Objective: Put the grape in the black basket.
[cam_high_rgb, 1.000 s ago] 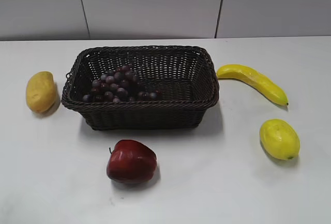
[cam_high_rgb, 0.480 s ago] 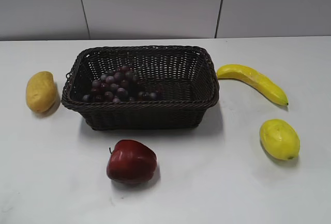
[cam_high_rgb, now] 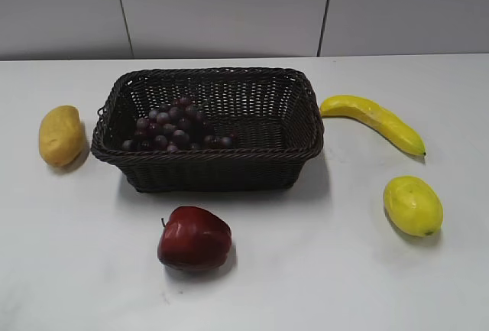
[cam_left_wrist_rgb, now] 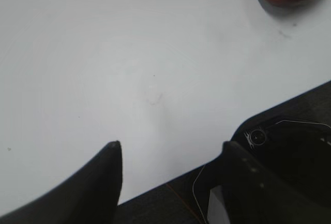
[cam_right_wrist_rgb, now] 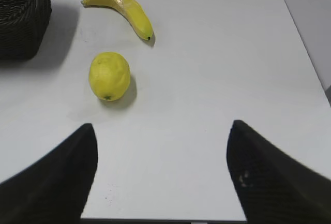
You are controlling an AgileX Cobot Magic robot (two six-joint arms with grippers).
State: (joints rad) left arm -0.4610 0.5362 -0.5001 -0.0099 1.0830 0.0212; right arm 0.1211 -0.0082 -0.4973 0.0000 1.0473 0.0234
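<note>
Your left gripper [cam_left_wrist_rgb: 170, 157] and right gripper [cam_right_wrist_rgb: 161, 146] both gape wide, holding nothing, each above bare table [cam_high_rgb: 321, 270]. The grape [cam_high_rgb: 173, 128] lies inside the black basket [cam_high_rgb: 208, 158] — left half. Apple [cam_high_rgb: 193, 238] sits in front, lemon [cam_right_wrist_rgb: 109, 75] and banana [cam_right_wrist_rgb: 122, 8] to its right. No readable writing.

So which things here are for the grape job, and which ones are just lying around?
For the job:
grape, lying inside the basket
black basket

Just lying around:
apple
banana
lemon
yellow fruit left of the basket
</note>
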